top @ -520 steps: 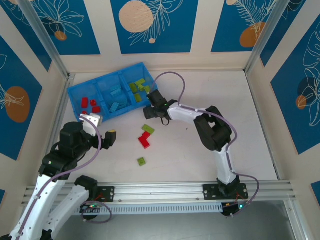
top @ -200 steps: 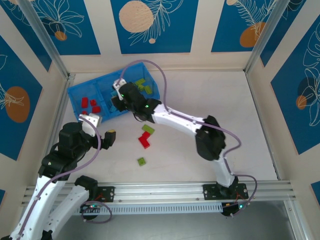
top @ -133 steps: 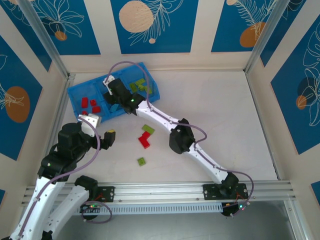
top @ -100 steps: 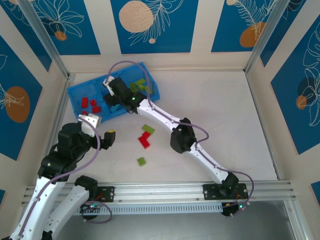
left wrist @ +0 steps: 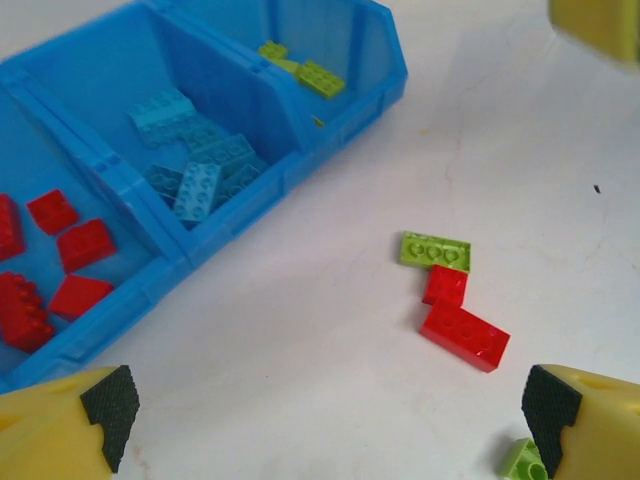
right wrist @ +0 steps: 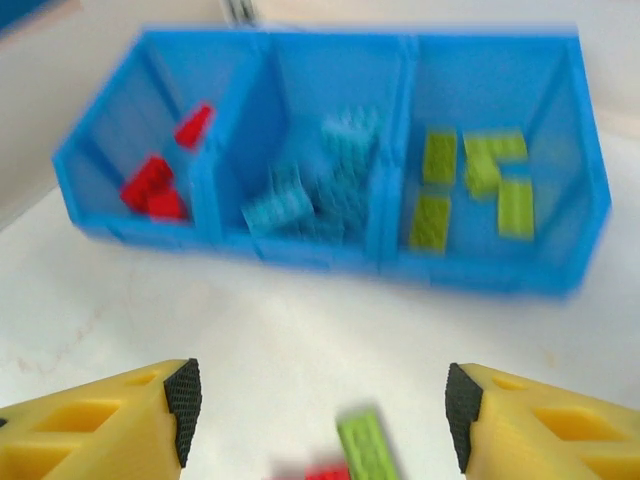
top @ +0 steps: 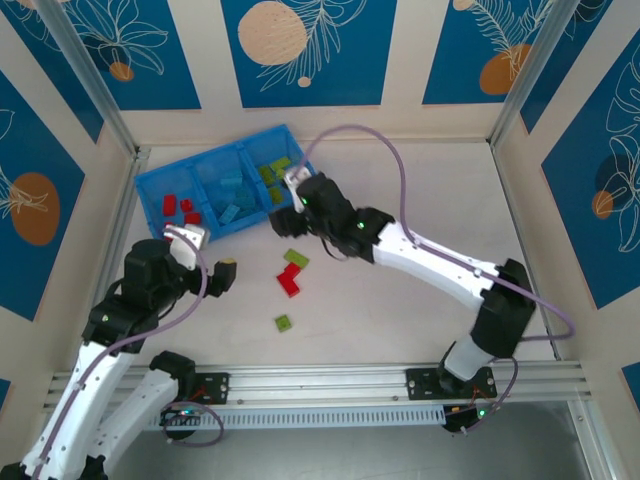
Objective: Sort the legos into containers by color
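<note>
At the far-left corner of the table (top: pixel 430 190), find the blue bin (top: pixel 146 192), set askew, with three compartments side by side. Trace the right arm (top: pixel 440 265) from the near-right base across toward the bin's right end. Trace the left arm (top: pixel 105 325) up along the left edge.

Locate the right gripper (top: pixel 288 208) just off the bin's right end, on its near side, jaws apart. Locate the left gripper (top: pixel 205 257) near the left edge, on the near side of the bin, jaws spread wide.

Check the compartments:
- Left: red legos (left wrist: pixel 60 255).
- Middle: light blue legos (left wrist: pixel 190 170).
- Right: yellow-green legos (left wrist: pixel 310 72).

Toward the middle of the table, on the near side of the bin, note a yellow-green brick (left wrist: pixel 436 250) touching a small red brick (left wrist: pixel 445 285), and that one touching a longer red brick (left wrist: pixel 464 336). Closer to the near edge, apart from that cluster, note a small yellow-green brick (top: pixel 283 322), partly behind a finger in the left wrist view.

Treat the right wrist view as blurred, with no finer detail of the legos readable.
</note>
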`<state>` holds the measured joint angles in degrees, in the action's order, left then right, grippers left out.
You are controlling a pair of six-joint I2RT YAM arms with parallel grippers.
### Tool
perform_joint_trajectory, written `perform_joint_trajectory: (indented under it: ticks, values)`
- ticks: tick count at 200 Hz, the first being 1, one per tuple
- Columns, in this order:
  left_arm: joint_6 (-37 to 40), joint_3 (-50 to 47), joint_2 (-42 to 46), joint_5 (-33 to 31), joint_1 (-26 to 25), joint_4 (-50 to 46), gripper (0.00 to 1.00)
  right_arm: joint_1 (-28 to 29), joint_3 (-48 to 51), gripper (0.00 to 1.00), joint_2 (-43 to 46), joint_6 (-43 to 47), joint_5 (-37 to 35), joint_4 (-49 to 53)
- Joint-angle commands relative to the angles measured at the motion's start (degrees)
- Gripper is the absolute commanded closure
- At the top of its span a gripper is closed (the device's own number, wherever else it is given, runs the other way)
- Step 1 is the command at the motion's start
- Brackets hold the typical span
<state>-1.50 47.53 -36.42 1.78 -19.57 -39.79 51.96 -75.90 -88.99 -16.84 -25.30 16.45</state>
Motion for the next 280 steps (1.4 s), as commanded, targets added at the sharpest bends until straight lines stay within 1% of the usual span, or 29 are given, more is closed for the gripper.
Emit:
perform_joint_trajectory:
  ticks: [1,12,23,32,42,55,72,94,107,124,141,153,169,191,228,252,280]
  values:
    - [-6.4,1.24,-4.73,3.65,0.52,-0.39,0.0,0.68,12.04,0.32,3.59,-11.32,-1.78,-2.19]
    - [-12.68,2.91,-7.9,3.56,0.18,-3.07,0.01,1.18,17.64,0.32,7.09,-14.79,-2.45,-1.72]
    - [-19.7,2.95,-10.3,4.16,-0.46,-4.68,0.05,1.42,21.25,0.32,10.16,-17.58,-3.15,-0.69]
    - [-25.41,1.68,-11.49,4.61,-1.38,-5.0,0.08,1.46,23.95,0.32,12.68,-20.13,-3.43,0.09]
    - [-32.29,-1.01,-11.9,5.01,-3.68,-4.09,0.1,1.31,26.94,0.32,15.28,-22.56,-3.88,0.89]
    - [-37.79,-5.24,-12.08,4.8,-8.66,-1.26,0.11,1.25,30.21,0.32,18.86,-24.36,-4.78,1.8]
    - [-44.9,-8.99,-13.58,-1.11,-16.0,0.59,0.11,0.94,33.03,0.32,22.62,-25.94,-6.88,2.86]
    - [-50.62,-11.05,-18.34,-4.06,-23.79,9.91,0.09,0.43,34.76,0.32,25.93,-26.79,-9.19,2.84]
    - [-51.85,-10.36,-23.2,-6.15,-26.9,14.89,0.06,-0.08,35.11,0.31,26.62,-27.05,-9.38,2.34]
    - [-51.79,-7.73,-31.95,-8.32,-29.26,17.66,0.03,-0.27,34.72,0.31,26.43,-27.19,-9.16,2.1]
    - [-50.23,-4.83,-40.3,-8.82,-30.06,19.49,0.02,-0.3,34.59,0.31,25.79,-26.78,-8.37,2.14]
    - [-49.41,-3.08,-44.99,-11.11,-30.16,19.53,0.02,-0.34,34.33,0.31,25.41,-26.75,-7.67,3.08]
    - [-49.35,-1.62,-48.96,-14.88,-30.17,19.28,0.03,-0.32,34.22,0.31,25.14,-26.81,-6.76,4.43]
    - [-49.83,-1.91,-52.06,-16.58,-30.17,22.52,0.03,-0.11,34.41,0.31,25.51,-27.44,-6.37,6.05]
    - [-48.69,-0.34,-56.91,-17.89,-30.17,24.92,0.12,0.07,34.67,0.3,25.71,-27.5,-6.12,6.29]
    - [-48.73,0.72,-58.8,-20.06,-30.17,23.06,0.2,0.14,34.41,0.3,25.69,-27.27,-6.28,6.4]
    - [-48.69,0.14,-58.48,-21.0,-30.09,22.31,0.35,0.33,34.48,0.3,25.36,-27.32,-6.3,6.58]
